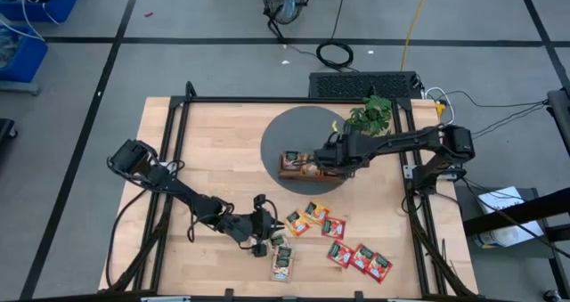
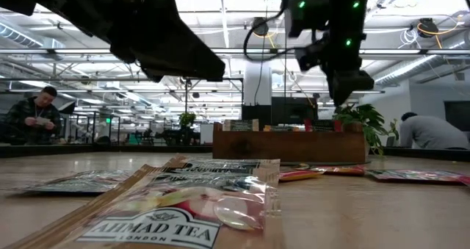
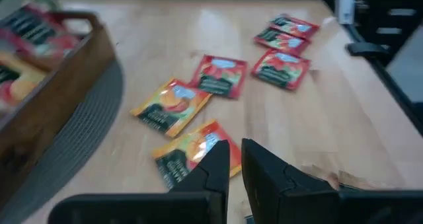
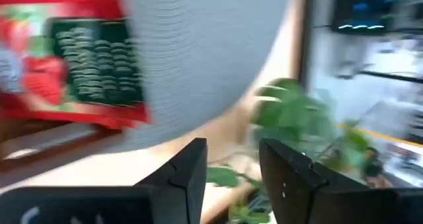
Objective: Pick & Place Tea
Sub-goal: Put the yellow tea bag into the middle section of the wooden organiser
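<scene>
Tea sachets lie loose on the wooden table: orange ones (image 1: 307, 217), red ones (image 1: 360, 257) and pale ones (image 1: 281, 265). My left gripper (image 1: 267, 229) hovers low beside them, its fingers (image 3: 221, 159) together with nothing between them; an orange sachet (image 3: 188, 151) lies just beyond its tips. My right gripper (image 1: 313, 166) stands open over the brown wooden tray (image 1: 290, 168) and holds nothing. A red sachet (image 4: 73, 59) lies in the tray beyond its fingers. In the low view the right gripper (image 2: 344, 95) hangs clear above the tray (image 2: 290, 146).
The tray sits on a round grey mat (image 1: 298, 128), with a green leafy plant (image 1: 370, 115) farther back to the right. A black frame (image 1: 178, 115) runs round the tabletop. People show in the room beyond the table (image 2: 33, 113).
</scene>
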Robot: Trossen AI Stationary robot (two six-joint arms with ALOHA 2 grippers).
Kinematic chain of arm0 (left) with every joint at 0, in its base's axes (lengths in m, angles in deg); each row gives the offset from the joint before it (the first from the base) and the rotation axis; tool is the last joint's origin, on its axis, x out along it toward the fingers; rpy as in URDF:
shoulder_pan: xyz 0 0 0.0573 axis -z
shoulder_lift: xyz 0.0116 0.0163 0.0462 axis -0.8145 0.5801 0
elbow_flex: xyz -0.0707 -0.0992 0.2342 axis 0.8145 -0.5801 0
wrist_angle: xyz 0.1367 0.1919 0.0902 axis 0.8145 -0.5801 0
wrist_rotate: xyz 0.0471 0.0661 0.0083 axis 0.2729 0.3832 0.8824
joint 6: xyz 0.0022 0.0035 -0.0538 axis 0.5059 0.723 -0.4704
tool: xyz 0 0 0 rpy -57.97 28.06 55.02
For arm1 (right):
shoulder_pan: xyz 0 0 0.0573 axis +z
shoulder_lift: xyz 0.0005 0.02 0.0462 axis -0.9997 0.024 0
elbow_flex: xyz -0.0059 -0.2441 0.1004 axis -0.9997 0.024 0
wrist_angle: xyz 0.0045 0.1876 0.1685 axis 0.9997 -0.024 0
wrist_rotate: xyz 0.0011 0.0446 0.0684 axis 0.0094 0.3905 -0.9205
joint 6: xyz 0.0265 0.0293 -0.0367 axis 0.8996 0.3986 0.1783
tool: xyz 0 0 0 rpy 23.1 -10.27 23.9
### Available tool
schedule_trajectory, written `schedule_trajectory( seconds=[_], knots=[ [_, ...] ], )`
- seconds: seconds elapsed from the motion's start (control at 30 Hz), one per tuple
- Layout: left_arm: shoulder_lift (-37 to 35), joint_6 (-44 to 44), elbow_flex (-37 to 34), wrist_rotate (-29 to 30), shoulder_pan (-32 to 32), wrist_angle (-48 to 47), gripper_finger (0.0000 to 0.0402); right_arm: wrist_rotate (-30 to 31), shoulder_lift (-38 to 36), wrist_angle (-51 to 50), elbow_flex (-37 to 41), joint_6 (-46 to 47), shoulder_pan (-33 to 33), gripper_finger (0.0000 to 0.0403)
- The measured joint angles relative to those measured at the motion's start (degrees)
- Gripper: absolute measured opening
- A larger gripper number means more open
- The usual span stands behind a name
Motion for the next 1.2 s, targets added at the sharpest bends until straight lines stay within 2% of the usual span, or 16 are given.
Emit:
schedule_trajectory(
  seconds=[0.13,0.27,0.4,0.5,0.63,0.77,0.9,1.1,1.2],
  knots=[
    [0.0,-5.19,0.0,0.34,-0.65,-4.45,0.0047,0.68,-6.27,4.31,2.62,1.86,3.98,0.0108],
    [0.02,-9.47,-0.02,-0.01,-1.74,-8.87,0.0047,-1.96,-13.89,16.77,10.94,1.32,9.85,0.0058],
    [0.07,-12.35,-0.01,-0.53,-2.53,-8.79,0.0047,-6.57,-20.59,39.46,24.18,-1.37,15.75,0.0008],
    [1.06,-14.29,0.0,-3.04,-3.07,-8.92,0.0047,-11.18,-22.28,59.77,34.19,-4.5,18.71,0.001],
    [1.59,-15.99,0.11,-2.73,-4.36,-8.62,0.0047,-14.25,-21.17,80.08,42.45,-8.79,21.22,0.0008],
    [1.92,-17.65,-0.03,-5.38,-5.76,-9.26,0.0047,-22.79,-18.75,91.34,44.25,-9.36,22.56,0.0002],
    [1.88,-21.03,0.0,-6.72,-7.02,-9.28,0.0047,-26.36,-14.21,95.92,44.23,-11.45,23.91,0.0002],
    [1.88,-22.98,0.0,-4.15,-7.99,-8.66,0.0047,-30.75,-5.78,104.55,44.13,-12.92,25.52,0.0002],
    [1.88,-26.74,0.0,-4.24,-8.89,-9.1,0.0047,-32.14,-1.96,105.67,40.87,-13.82,26.19,0.0001]
  ],
)
